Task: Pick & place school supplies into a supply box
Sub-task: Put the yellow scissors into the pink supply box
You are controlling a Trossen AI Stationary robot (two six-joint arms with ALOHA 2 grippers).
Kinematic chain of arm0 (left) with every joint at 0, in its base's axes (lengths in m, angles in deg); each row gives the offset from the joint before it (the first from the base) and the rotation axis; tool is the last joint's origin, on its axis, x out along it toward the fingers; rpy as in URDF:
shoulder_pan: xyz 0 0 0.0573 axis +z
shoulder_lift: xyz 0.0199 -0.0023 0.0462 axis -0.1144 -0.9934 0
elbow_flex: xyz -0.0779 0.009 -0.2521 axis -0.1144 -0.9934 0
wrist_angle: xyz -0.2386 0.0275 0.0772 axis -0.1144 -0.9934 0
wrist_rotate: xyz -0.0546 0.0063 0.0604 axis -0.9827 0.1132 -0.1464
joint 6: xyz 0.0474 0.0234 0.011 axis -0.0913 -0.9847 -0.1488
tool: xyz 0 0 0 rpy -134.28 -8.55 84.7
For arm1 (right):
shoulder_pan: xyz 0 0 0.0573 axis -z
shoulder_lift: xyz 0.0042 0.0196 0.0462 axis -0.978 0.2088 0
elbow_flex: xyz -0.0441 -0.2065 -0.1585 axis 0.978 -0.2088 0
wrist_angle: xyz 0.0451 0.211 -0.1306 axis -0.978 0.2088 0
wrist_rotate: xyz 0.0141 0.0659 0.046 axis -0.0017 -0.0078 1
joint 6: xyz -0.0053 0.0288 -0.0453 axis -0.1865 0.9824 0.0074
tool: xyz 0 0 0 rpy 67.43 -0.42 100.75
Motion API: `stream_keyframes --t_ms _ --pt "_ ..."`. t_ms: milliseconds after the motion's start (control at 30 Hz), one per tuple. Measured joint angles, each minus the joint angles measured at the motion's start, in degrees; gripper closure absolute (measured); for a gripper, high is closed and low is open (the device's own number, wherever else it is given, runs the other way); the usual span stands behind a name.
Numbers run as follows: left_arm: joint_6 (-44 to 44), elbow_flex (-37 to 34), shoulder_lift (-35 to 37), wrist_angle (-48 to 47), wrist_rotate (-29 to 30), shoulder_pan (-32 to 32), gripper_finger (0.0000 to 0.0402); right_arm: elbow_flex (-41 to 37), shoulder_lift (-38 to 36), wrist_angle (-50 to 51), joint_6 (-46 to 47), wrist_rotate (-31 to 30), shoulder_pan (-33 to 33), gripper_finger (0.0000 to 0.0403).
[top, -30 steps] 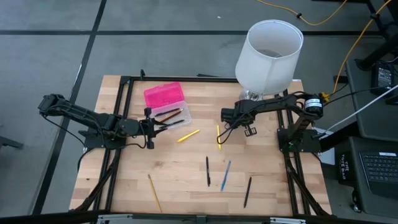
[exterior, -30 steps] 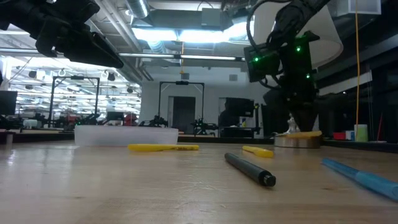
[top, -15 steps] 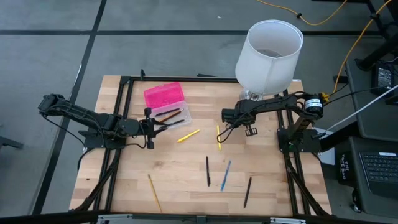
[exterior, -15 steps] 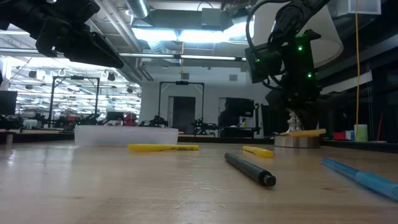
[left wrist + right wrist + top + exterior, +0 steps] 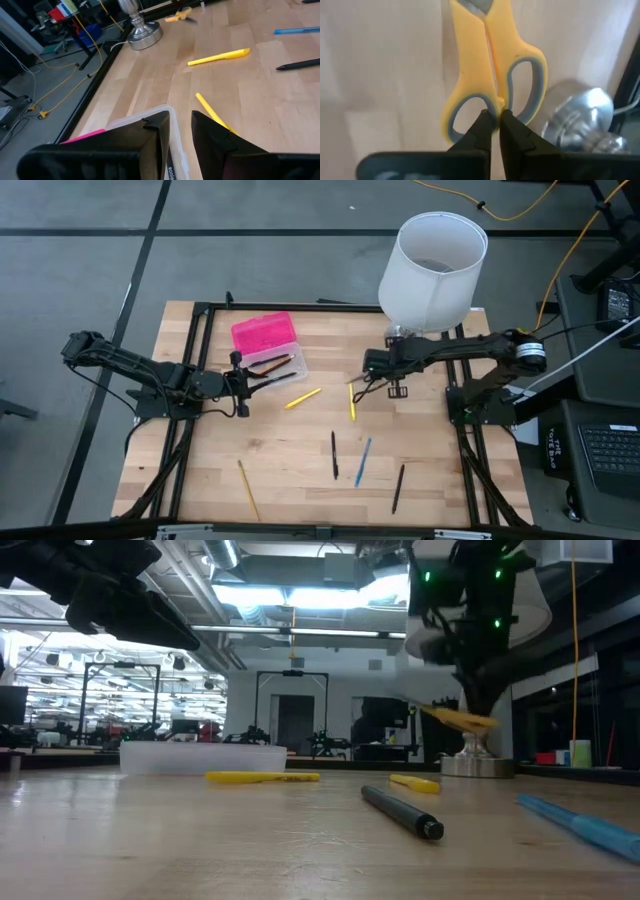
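Note:
My right gripper is shut on the small yellow-handled scissors, which hang in the air in front of the lamp in the low view. At the table's left, my left gripper is above the end of the supply box, whose pink lid lies open behind the clear base. Several pens lie inside the base. On the table lie a yellow pen, another yellow pen, a black pen, a blue pen, a second black pen and a yellow pencil. My left gripper is well above the clear wall at the box's end, with nothing between its fingers. It comes in nearly level from the table's left, and the box rests on the table. My right gripper pinches the scissors where the two handle loops meet, a fingertip at each loop's inner side. The fingers slant down from above. The scissors are lifted clear of the table and tilted.
A big white lampshade stands at the far right on a metal base, just behind my right gripper. Black frame rails run along the table's left and right sides.
My right gripper has risen and rolled at the wrist, taking the scissors up from beside the lamp base. They are now clear of the table and tilted instead of lying flat. Its fingers have stayed shut.

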Motion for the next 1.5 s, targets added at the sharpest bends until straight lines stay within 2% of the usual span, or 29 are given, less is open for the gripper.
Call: stream_keyframes --t_ms 200,433,633,733,933,1167,1367,1500 --pt "0.0 0.0 0.0 0.0 -0.1 0.0 0.0327 0.0 -2.6 -9.8 6.1 1.6 -1.1 0.0384" --pt "1.4 0.0 0.0 2.5 -2.4 0.0 0.0327 0.0 -2.5 -26.8 6.9 12.6 -1.1 0.0384" --pt "1.5 0.0 -0.1 6.2 -6.3 0.0 0.0327 -0.9 -2.5 -42.7 4.0 18.9 -1.1 0.0384" --pt "2.5 0.0 -0.1 7.5 -6.8 0.0 0.0327 -1.4 -2.4 -47.4 3.9 22.1 -1.1 0.0384" --pt "6.0 0.0 -2.4 8.8 -6.4 0.0 0.0327 -1.4 -1.8 -53.7 2.3 22.7 -2.2 0.0384" --pt "5.7 0.0 -10.3 23.2 -3.4 0.0 0.0323 -1.4 2.7 -66.3 0.5 23.7 -5.3 0.0384" --pt "4.4 0.0 -15.0 30.4 -1.8 0.0 0.0298 -1.5 8.4 -76.4 -1.9 23.7 -7.5 0.0384" --pt "4.4 0.0 -15.5 31.2 -0.9 0.0 0.0273 -1.5 10.6 -80.0 -2.1 24.1 -8.0 0.0384"
